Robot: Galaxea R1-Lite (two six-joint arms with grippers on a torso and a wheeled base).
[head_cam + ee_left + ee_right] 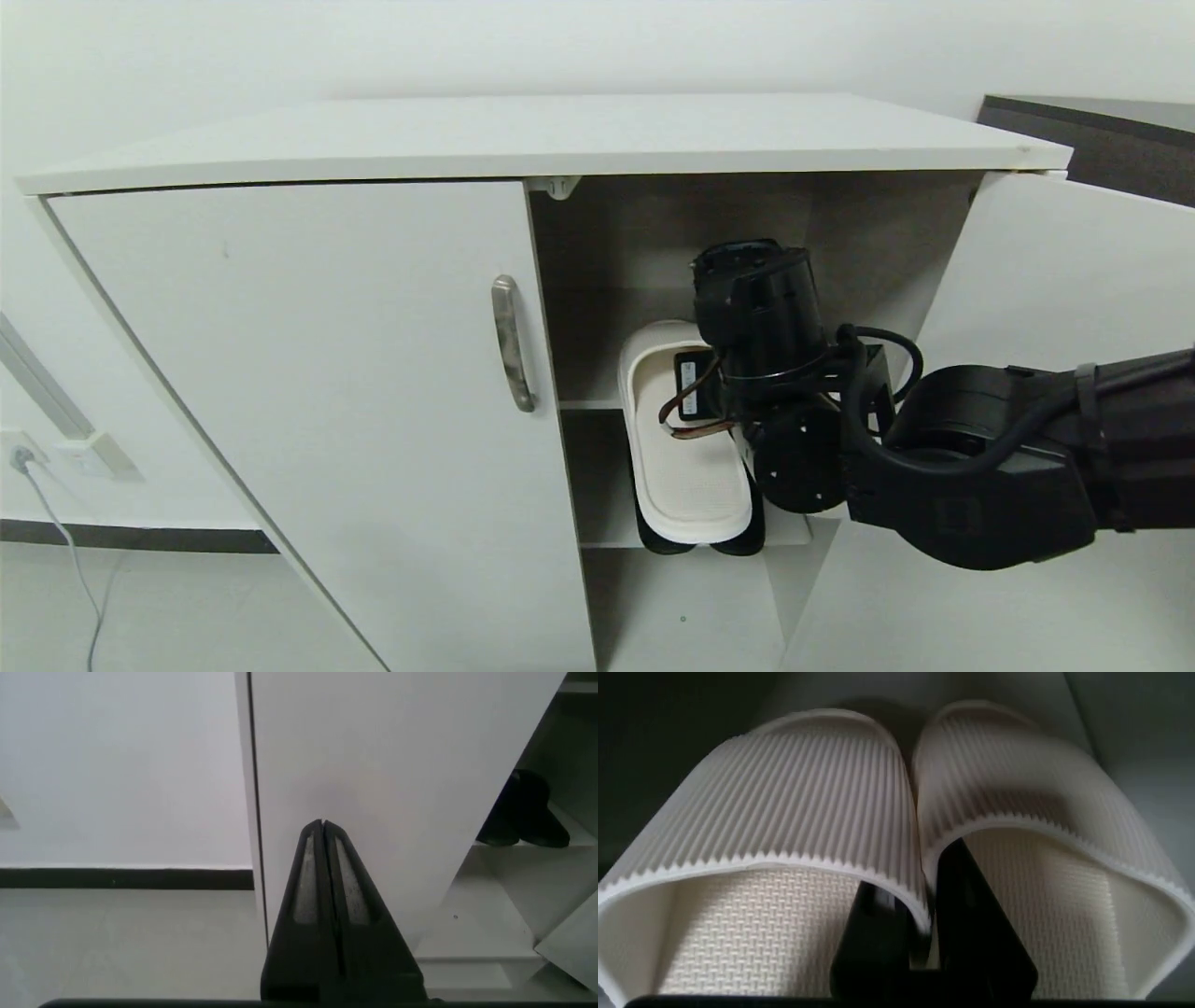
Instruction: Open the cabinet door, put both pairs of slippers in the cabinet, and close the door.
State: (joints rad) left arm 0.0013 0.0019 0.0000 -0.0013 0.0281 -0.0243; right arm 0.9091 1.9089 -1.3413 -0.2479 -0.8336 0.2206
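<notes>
A pair of white ribbed slippers [686, 467] is held above a pair of black slippers [738, 541] on the cabinet's middle shelf [794, 534]. My right arm reaches into the open right half of the cabinet. In the right wrist view my right gripper [922, 929] is shut on the two white slippers [803, 793], pinching their inner strap edges together between its fingers [878, 933]. My left gripper [322, 835] is shut with nothing in it, low in front of the shut left door [392, 756]. The black slippers [528, 812] show past that door.
The white cabinet [541, 140] stands against a wall. Its left door [308, 392] with a metal handle [512, 343] is shut, and the right door [1055, 271] is swung open to the right. A wall socket and cable [56, 523] sit at the far left.
</notes>
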